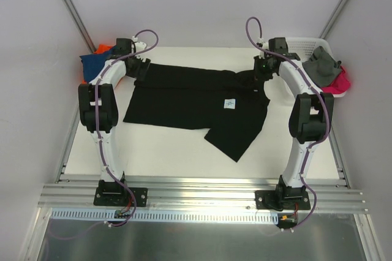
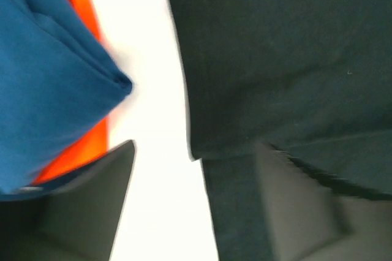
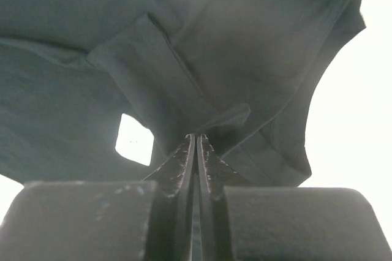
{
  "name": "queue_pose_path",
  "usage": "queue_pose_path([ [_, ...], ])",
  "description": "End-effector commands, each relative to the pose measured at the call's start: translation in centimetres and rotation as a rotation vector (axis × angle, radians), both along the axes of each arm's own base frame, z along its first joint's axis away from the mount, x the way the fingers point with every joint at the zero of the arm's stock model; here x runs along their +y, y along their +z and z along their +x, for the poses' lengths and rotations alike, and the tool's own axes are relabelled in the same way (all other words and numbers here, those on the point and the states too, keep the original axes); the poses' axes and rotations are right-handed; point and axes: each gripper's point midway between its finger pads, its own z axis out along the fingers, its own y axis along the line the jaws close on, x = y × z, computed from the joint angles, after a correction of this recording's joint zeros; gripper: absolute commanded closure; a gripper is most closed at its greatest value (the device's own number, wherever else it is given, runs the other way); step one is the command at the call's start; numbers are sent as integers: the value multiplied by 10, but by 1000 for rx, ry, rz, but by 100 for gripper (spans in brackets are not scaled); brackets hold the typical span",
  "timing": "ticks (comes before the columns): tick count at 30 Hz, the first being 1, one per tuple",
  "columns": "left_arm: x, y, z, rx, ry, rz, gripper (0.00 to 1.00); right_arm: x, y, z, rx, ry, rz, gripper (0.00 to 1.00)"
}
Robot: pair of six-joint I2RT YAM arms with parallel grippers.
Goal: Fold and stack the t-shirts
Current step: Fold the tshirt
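A black t-shirt (image 1: 184, 98) with a small white label (image 1: 229, 103) lies spread out on the white table. My left gripper (image 1: 142, 68) is at its far left corner. In the left wrist view it (image 2: 197, 147) is open, with the shirt's edge (image 2: 245, 59) between the fingers and one finger (image 2: 306, 206) over the cloth. My right gripper (image 1: 260, 75) is at the shirt's far right edge. In the right wrist view it (image 3: 196, 135) is shut on a fold of the black cloth (image 3: 245, 40). A blue t-shirt (image 1: 93, 63) lies on an orange one (image 1: 103, 47) at the far left; both show in the left wrist view, blue (image 2: 49, 77) and orange (image 2: 82, 151).
A white slotted basket (image 1: 309, 45) stands at the far right with grey cloth (image 1: 321, 65) and pink cloth (image 1: 339, 83) in it. Grey walls close the back and sides. A metal rail (image 1: 202, 190) runs along the near edge.
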Motion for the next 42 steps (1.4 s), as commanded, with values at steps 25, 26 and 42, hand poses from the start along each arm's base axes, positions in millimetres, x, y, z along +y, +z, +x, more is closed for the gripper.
queue_pose_path([
  [25, -114, 44, 24, 78, -12, -436, 9, 37, -15, 19, 27, 47, 63, 57],
  [26, -117, 40, 20, 97, -14, -453, 9, 39, -14, 24, 18, 48, 65, 57],
  [42, -130, 30, -10, 190, -2, -510, 12, 85, -58, 40, 63, 90, 80, 56],
])
